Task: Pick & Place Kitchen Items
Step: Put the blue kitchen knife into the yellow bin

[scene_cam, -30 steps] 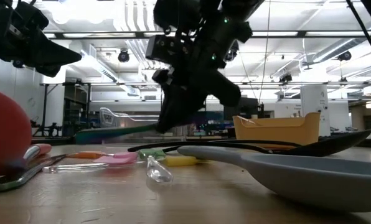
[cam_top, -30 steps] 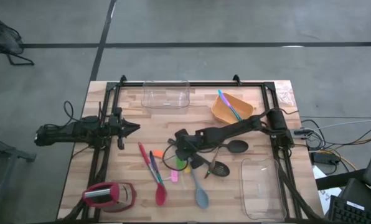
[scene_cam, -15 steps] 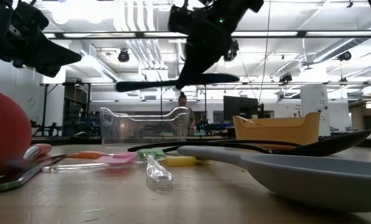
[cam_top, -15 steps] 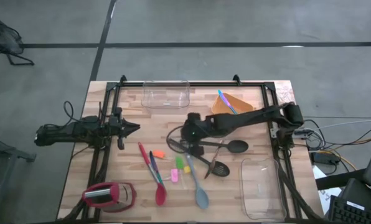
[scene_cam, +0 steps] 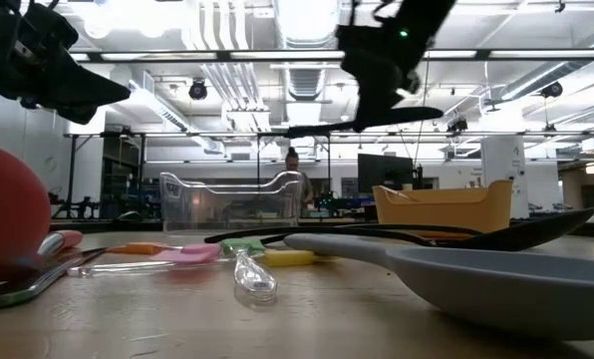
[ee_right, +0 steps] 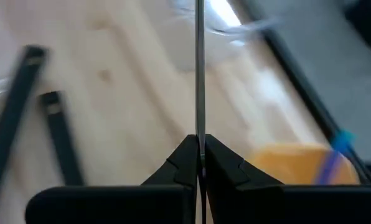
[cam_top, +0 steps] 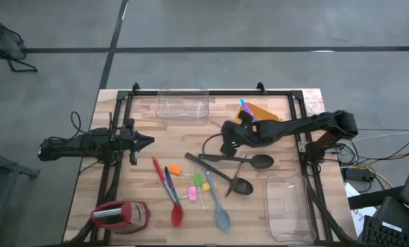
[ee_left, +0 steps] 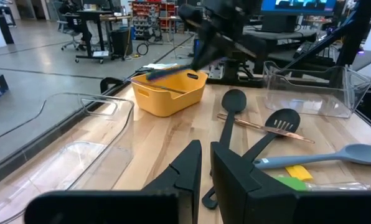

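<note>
Green thin utensil [ee_right: 199, 68], lifted off the table since a second ago, is clamped in the right gripper [cam_top: 230, 139] beside the orange bowl [cam_top: 259, 111], seemingly for dropping in; the left gripper's [cam_top: 141, 141] jaws are nearly together.

The right gripper [cam_top: 230, 135] lifts away from the heap of utensils in the middle of the table and swings back toward the orange bowl [cam_top: 266, 112], clamped on a thin dark utensil [scene_cam: 362, 125]. In the low view that utensil rises from table level, where it pointed left above the small pieces, to hang level high above the spoons. From overhead the arm now lies just beside the bowl
</note>
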`<state>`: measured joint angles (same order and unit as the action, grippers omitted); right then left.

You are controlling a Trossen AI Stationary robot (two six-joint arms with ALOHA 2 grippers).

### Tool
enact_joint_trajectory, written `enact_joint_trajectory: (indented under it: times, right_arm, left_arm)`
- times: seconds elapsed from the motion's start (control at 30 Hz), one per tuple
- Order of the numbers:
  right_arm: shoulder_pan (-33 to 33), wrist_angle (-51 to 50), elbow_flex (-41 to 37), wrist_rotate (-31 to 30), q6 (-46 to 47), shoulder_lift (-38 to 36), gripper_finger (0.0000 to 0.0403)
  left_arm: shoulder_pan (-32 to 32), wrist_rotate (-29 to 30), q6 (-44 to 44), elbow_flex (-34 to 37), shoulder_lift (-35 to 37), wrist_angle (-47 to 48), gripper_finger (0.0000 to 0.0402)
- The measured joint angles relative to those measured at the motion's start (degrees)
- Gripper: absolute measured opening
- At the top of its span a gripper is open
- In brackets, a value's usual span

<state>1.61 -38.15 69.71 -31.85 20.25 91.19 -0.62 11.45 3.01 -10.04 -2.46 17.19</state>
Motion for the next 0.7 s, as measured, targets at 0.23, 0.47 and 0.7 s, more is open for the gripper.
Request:
enact_joint_trajectory:
  times: [0.23,0.47,0.7]
  right_arm:
    - [-4.23,3.64,-9.89,-4.22,7.15,-8.14,0.0013]
    - [-11.62,7.86,-18.63,-4.29,8.3,-12.79,0.0013]
    - [-18.1,12.34,-24.42,-4.35,8.22,-13.22,0.0013]
  left_arm:
    - [0.0,-0.01,0.0,0.0,0.0,0.14,0.0044]
    - [0.0,-0.01,0.0,-0.02,0.0,0.17,0.0044]
    - [0.0,-0.01,0.0,0.0,0.0,0.15,0.0044]
